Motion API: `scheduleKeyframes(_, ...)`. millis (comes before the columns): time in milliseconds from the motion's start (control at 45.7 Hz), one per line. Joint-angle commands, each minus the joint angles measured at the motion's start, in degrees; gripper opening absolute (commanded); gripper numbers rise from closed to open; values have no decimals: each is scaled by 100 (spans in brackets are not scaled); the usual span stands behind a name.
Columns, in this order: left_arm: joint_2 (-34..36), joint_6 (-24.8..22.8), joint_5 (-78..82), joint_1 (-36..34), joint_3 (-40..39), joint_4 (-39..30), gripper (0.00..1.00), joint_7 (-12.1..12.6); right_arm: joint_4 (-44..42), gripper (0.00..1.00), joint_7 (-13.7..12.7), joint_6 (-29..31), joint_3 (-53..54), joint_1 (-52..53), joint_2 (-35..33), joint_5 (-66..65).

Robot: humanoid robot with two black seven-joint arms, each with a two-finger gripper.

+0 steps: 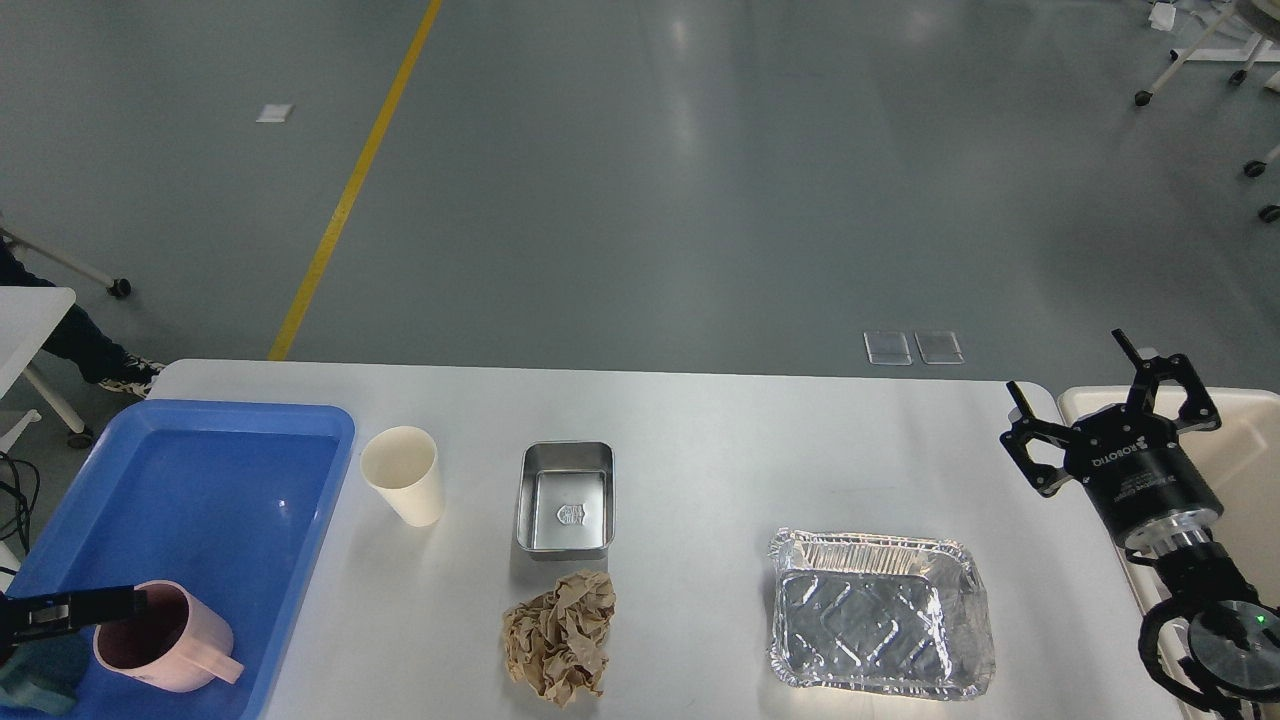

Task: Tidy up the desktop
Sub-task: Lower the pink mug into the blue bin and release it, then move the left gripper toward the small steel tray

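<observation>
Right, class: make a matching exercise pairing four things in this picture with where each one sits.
Things:
1. pink plastic mug
2. cream paper cup
3. crumpled brown paper
4. crinkled foil tray

Places:
A. just in front of the small steel tin
B. inside the blue plastic tray
C. toward the desktop's right end
D. on the desktop, beside the blue tray

Pairs: 1-B, 2-D, 3-A, 4-C

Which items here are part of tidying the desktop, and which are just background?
Part of the job:
desktop
paper cup
steel tin
crumpled brown paper
foil tray
pink mug in the blue tray, at the left gripper
cream bin

Background:
yellow floor line
two clear floor plates
wheeled stands
</observation>
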Motion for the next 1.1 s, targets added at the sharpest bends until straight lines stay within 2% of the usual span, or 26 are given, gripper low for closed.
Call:
scheduleKeyframes(0,273,-34,-10,-20,-375,-383,97,-240,-8,100,0,-3,8,8,0,0)
scheduleKeyframes(110,423,132,-53,-20,-910,-989,97,-575,-8,100,0,-3,8,8,0,0)
scheduleKeyframes(241,466,835,-370,41,-1184,-1552,97,-566,-8,100,0,-3,17,8,-26,0)
scheduleKeyframes(350,791,1064,-405,112,-1079,-2027,97,-566,-8,100,0,-12,61,8,-70,0)
scheduleKeyframes(569,1081,2039,-414,121,-1079,-2212,97,-619,-8,100,0,-12,61,-9,-70,0)
scheduleKeyframes(832,1591,2136,-467,138,-991,-2467,97,-742,-8,100,0,-12,61,-9,-114,0)
scheduleKeyframes(1073,1776,2075,-493,138,-991,-2467,97,-970,-8,100,-9,-12,52,-9,-132,0)
